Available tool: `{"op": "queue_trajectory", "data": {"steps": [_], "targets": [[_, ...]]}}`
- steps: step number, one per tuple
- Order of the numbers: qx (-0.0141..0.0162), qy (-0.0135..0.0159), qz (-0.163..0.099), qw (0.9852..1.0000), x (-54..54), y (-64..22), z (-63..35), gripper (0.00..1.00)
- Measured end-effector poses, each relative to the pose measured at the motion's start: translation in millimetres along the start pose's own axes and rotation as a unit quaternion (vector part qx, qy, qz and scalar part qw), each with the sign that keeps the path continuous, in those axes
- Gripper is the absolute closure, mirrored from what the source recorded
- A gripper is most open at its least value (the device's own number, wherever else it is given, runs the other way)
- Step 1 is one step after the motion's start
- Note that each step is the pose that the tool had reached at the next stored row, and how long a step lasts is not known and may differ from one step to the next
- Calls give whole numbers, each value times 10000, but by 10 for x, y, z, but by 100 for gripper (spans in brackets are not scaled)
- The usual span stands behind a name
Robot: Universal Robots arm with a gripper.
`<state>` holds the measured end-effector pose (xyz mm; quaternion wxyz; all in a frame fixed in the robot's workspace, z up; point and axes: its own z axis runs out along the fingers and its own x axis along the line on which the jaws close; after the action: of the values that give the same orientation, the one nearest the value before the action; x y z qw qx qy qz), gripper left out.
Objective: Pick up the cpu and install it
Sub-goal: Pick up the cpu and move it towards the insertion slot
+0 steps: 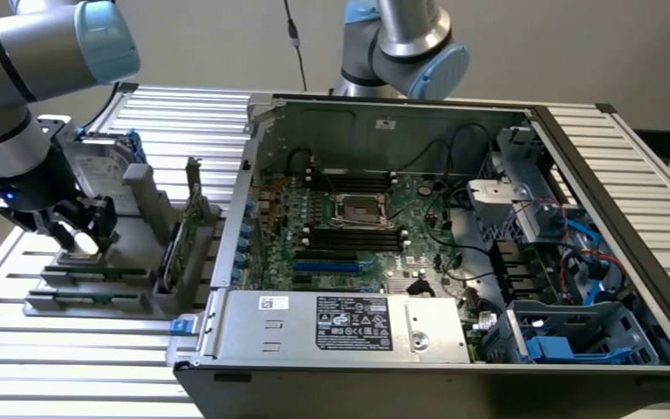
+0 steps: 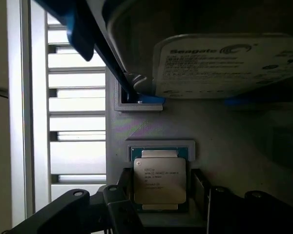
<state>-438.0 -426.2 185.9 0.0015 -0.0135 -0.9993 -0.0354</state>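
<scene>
The pincer (image 1: 77,237) hangs wide open and holds nothing, its jaws straddling the cpu (image 2: 159,180). The chip lies flat in a recess of the grey holder (image 2: 224,141) on the bench (image 1: 67,367), at about nine o'clock from the open computer case (image 1: 393,122) in the exterior view. It looks light, rigid and slick on its metal lid, and probably delicate underneath. Two opposite edges seem the safest hold, squeezed gently and kept level.
</scene>
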Motion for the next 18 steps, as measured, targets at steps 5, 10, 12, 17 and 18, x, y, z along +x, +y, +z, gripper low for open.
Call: {"op": "queue_trajectory", "data": {"steps": [5,10,12,17,18], "targets": [[0,-1,1,10000,0,0,5,40],[1,-1,1,10000,1,0,7,45],[0,-1,1,10000,0,0,8,45],[-2,-5,0,10000,0,1,2,45],[-2,-5,0,10000,0,2,-13,45]]}}
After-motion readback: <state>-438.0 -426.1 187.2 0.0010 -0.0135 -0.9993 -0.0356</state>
